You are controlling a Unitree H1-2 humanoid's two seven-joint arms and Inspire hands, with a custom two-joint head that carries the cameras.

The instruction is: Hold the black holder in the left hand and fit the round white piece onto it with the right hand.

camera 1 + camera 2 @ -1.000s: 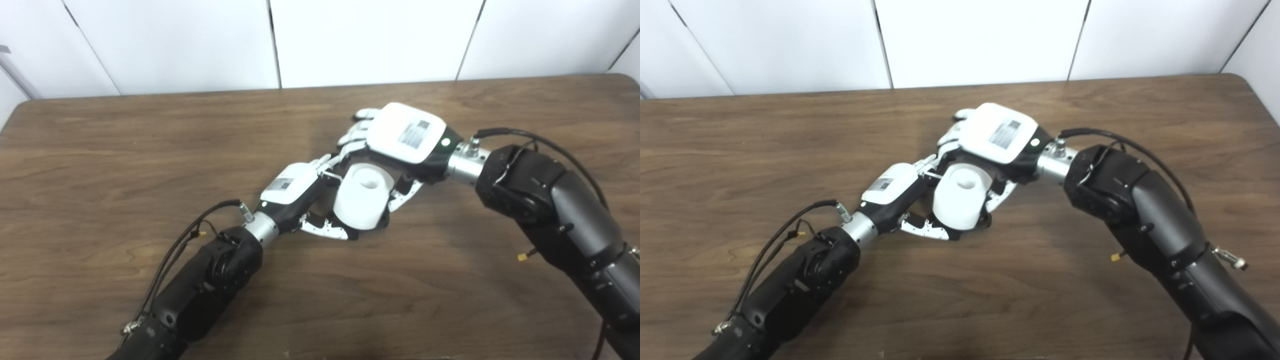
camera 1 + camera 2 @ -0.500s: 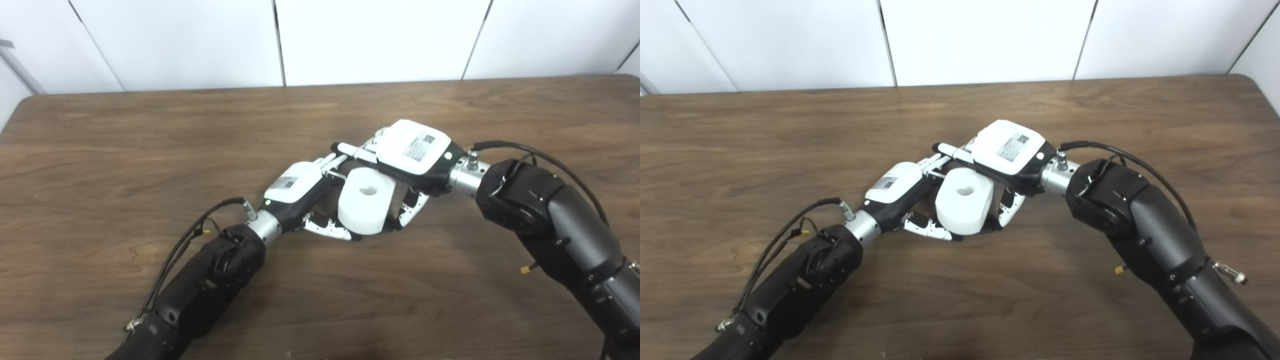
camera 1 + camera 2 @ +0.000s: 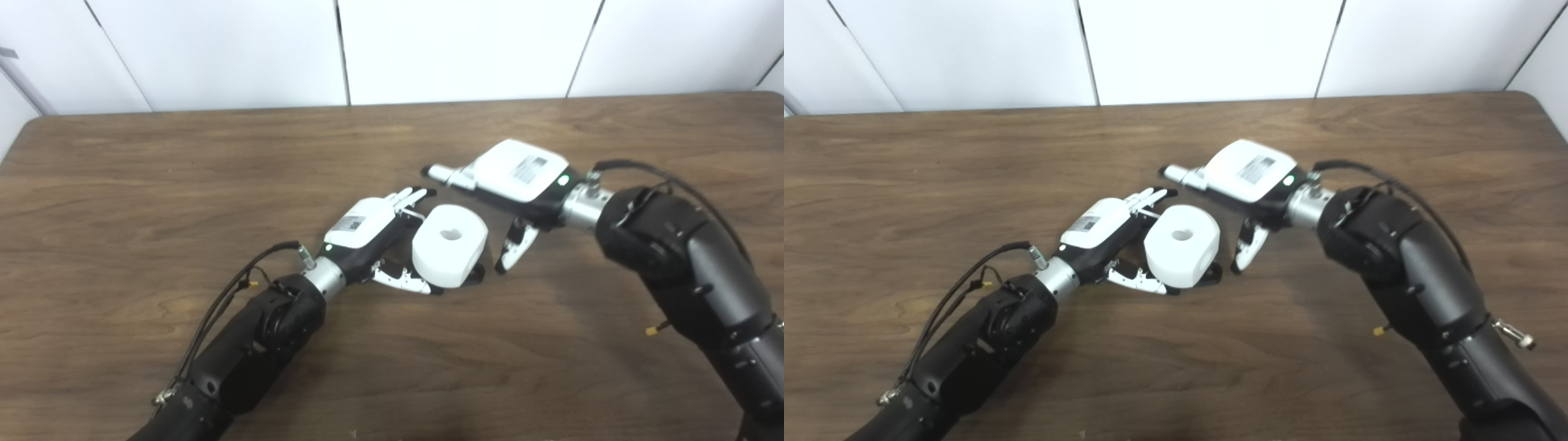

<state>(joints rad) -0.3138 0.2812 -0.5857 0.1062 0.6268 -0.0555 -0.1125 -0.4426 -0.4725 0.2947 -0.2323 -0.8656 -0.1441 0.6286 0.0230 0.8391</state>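
The round white piece [image 3: 450, 245], with a hole in its top, sits on the black holder [image 3: 1213, 274], of which only a dark edge shows beneath it. My left hand [image 3: 367, 229] grips this from the left, with the thumb under the white piece and the fingers behind it, low over the table. My right hand [image 3: 508, 184] is open and empty just right of the white piece and apart from it. Its fingers [image 3: 444, 174] stretch to the left and its thumb hangs down.
The brown wooden table [image 3: 153, 177] fills the view, with a white panelled wall behind it. Both forearms come in from the bottom corners, and black cables loop beside each wrist.
My right hand has let go of the white piece and drawn back to the right, opening its fingers. The white piece stays on the holder in my left hand.
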